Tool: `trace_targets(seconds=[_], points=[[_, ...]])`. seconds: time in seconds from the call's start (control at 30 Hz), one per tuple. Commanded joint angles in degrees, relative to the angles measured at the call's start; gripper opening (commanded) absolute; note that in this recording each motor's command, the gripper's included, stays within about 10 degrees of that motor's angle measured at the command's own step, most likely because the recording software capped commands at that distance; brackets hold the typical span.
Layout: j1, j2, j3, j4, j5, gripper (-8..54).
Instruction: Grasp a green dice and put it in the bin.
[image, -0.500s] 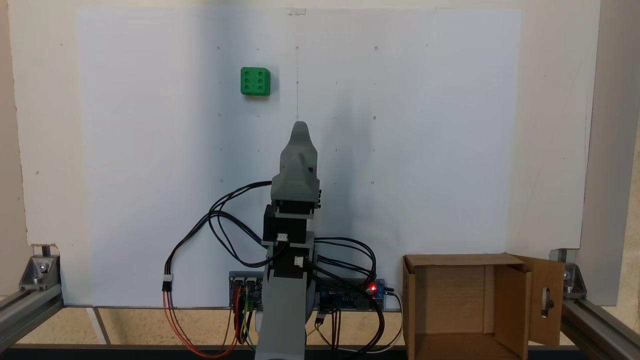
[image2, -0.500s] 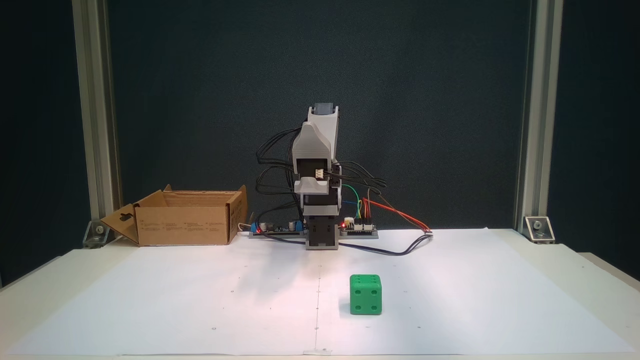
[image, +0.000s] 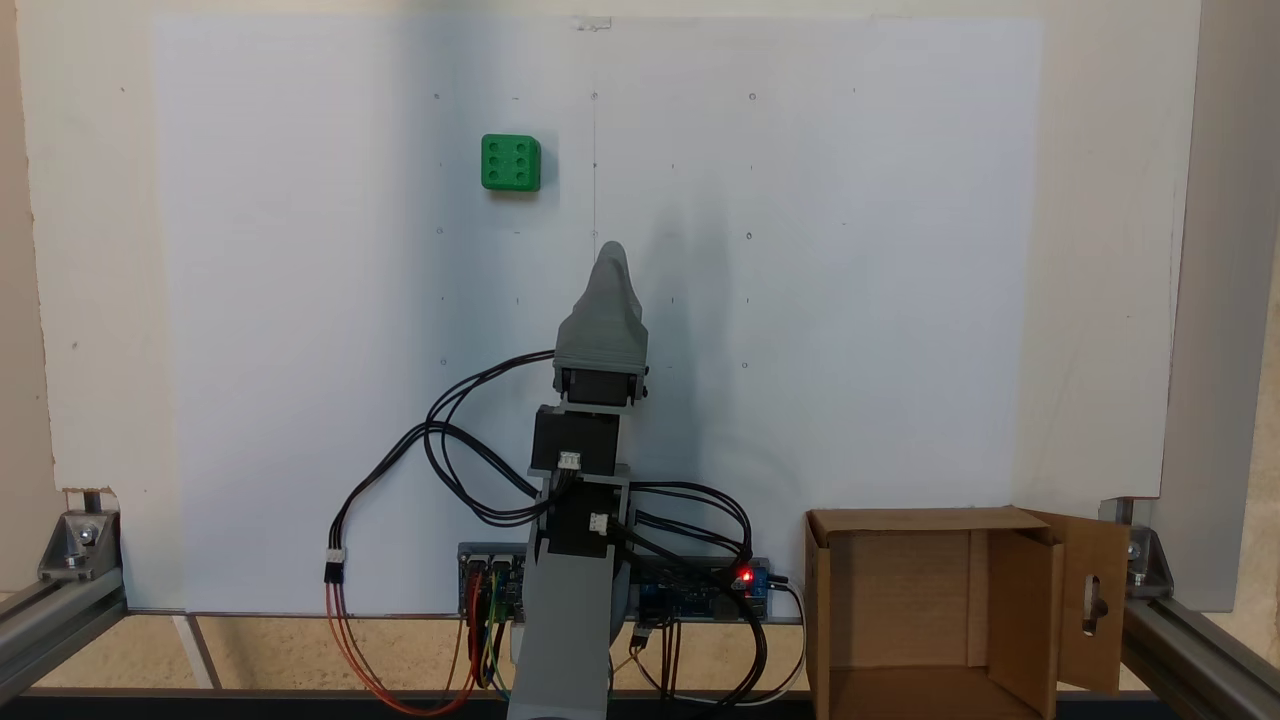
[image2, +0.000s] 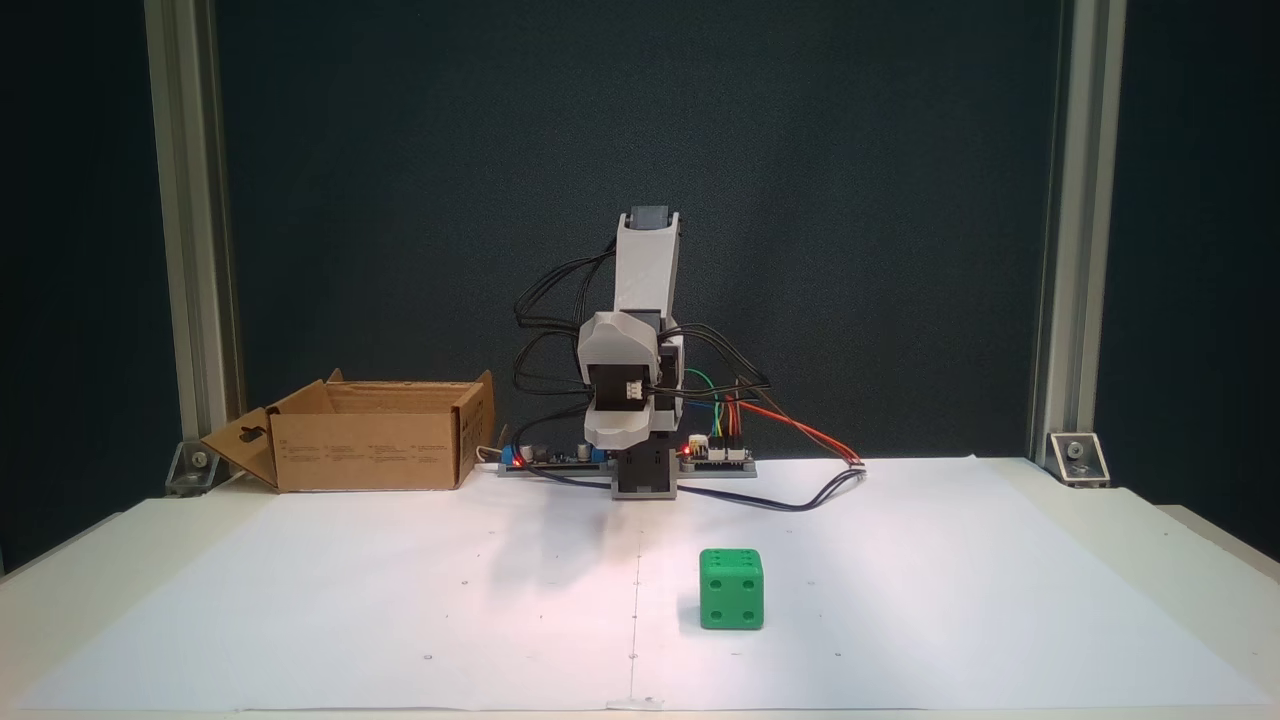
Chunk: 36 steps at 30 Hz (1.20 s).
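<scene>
Nothing is done yet: your gripper (image: 611, 256), its jaws part open, holds nothing. The green dice (image: 511, 163) sits well ahead of it on the counter (image2: 900, 600), the bin (image: 940, 610) far behind.

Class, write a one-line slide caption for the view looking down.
Green dice on white paper, grey gripper short of it, cardboard bin beside the base.
</scene>
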Motion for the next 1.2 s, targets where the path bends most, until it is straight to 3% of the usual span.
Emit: trace_targets(seconds=[0.0, 0.57, 0.67, 1.17], points=[[0.0, 6.0, 2.9, -1.0, -2.3, 43.9], [0.6, 5.9, -1.5, 7.2, -2.3, 42.0], [0.6, 6.0, -5.2, 17.2, -2.3, 39.6], [1.0, 6.1, -31.3, 70.8, -1.4, 40.1]])
